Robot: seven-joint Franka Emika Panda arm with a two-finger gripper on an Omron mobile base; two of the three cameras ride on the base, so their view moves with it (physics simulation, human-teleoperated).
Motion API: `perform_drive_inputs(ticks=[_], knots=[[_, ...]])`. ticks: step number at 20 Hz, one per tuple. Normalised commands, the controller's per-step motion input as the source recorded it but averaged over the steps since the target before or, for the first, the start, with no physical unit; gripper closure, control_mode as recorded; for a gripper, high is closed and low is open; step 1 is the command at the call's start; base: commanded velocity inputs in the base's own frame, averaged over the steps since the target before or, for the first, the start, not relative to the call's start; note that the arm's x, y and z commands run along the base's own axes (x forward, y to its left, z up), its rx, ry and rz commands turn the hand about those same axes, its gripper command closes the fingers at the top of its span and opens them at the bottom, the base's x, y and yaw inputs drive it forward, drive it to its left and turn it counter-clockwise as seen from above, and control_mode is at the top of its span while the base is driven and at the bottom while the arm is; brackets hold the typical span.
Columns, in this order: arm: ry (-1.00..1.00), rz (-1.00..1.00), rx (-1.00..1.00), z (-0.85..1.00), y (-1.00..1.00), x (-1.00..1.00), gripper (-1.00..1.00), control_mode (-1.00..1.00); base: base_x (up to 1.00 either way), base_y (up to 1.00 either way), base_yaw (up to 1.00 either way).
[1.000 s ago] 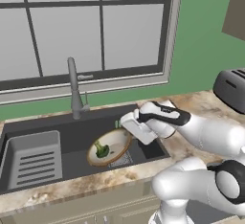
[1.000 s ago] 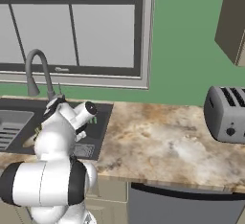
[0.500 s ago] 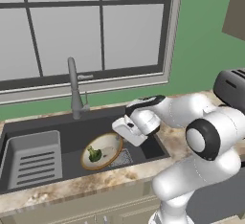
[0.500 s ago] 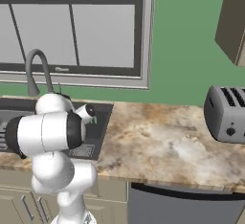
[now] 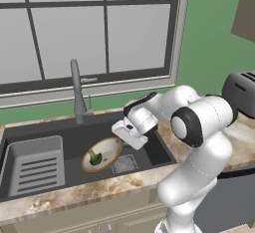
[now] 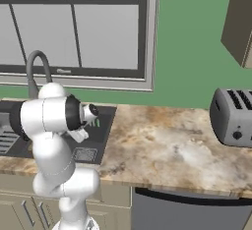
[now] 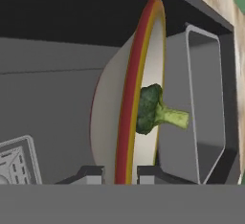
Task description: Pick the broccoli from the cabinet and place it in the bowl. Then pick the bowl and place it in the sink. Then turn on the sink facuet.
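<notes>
Left base view: my gripper (image 5: 121, 136) is down inside the sink (image 5: 149, 145), pinched on the right rim of the bowl (image 5: 106, 150). The bowl sits low over the basin floor, tilted, with the broccoli (image 5: 94, 157) lying in it. The drain grate (image 5: 124, 164) is just beside the bowl toward the front, the rack (image 5: 36, 165) fills the left part of the basin, and the faucet (image 5: 77, 92) stands behind, well apart from my hand. The risk I see is the tilt: if I let go before the bowl's base is flat, it could rock or slide and the broccoli could roll out. There is open floor between rack and right wall, enough to set the bowl down, but the right wall is close to my wrist.

Right base view: my own arm blocks most of the basin. The counter (image 6: 167, 145) to the right is bare up to the toaster (image 6: 232, 117), so lifting out that way looks free. The faucet's neck rises behind my shoulder; swinging up carelessly could clip it.

Hand view: my fingertips (image 7: 93, 175) sit narrow on either side of the bowl's rim, which runs edge-on up the view. The broccoli rests against the bowl's inner face, with the rack beyond it. A thin rim grip like this could slip.
</notes>
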Motion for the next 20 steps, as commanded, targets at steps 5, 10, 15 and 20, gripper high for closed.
perform_drive_inputs(ticks=[5,10,15,20], knots=[[-0.09,0.09,0.00,-0.50,0.13,-0.06,1.00,-1.00,0.00,0.00,0.00],[-0.08,0.10,0.00,-0.58,0.07,-0.04,1.00,-1.00,0.00,0.00,0.00],[-0.05,0.04,0.00,-0.60,0.02,0.18,1.00,-1.00,0.00,0.00,0.00],[-0.11,0.03,0.00,-0.62,0.06,0.19,1.00,-1.00,0.00,0.00,0.00]])
